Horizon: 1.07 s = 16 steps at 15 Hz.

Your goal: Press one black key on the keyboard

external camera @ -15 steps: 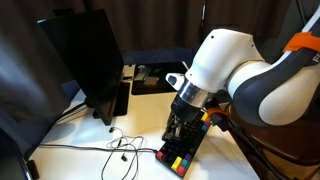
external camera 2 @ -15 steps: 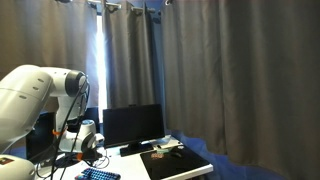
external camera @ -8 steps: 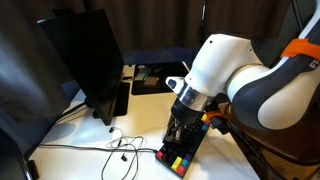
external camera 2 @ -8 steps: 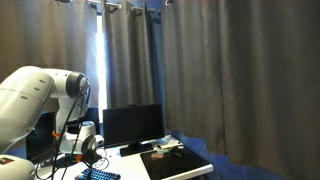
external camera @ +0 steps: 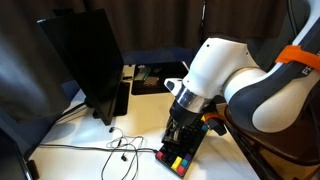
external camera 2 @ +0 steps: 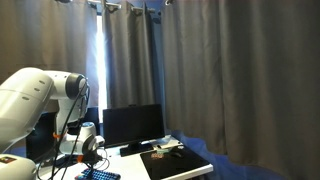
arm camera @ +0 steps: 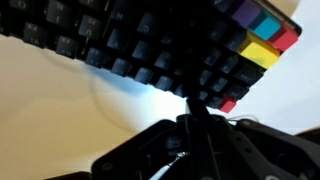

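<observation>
The compact black keyboard (external camera: 183, 152) lies on the white desk, with red, yellow and green keys at its near end. It shows in the wrist view (arm camera: 150, 50) across the top, coloured keys at the upper right. My gripper (external camera: 180, 130) points down onto the keyboard's edge row. In the wrist view my gripper (arm camera: 196, 108) has its fingers together, tips at the edge row of black keys beside a red key. I cannot tell whether a key is pushed down. In an exterior view the keyboard (external camera 2: 98, 175) lies below the gripper (external camera 2: 88, 158).
A black monitor (external camera: 85, 60) stands at the desk's back, also seen in an exterior view (external camera 2: 132, 127). A thin cable with earphones (external camera: 120, 148) lies on the white desk (external camera: 130, 115). A flat black mat (external camera 2: 175, 162) with small items lies beyond. Dark curtains surround the desk.
The arm's upper links have shifted slightly; the gripper stays on the keyboard at the same spot.
</observation>
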Tool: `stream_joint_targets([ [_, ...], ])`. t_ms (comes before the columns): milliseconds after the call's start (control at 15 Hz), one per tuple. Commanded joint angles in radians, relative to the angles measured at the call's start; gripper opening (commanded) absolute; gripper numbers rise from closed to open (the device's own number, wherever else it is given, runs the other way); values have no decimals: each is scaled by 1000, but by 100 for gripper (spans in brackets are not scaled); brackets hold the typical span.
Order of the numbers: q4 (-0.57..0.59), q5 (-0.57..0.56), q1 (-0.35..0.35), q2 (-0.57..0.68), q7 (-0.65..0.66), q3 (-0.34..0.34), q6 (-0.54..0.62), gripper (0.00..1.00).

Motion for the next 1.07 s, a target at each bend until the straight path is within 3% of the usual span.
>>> stream_joint_targets([
  [0, 31, -37, 37, 22, 53, -37, -12, 0],
  [1000, 40, -38, 69, 34, 63, -63, -47, 0],
])
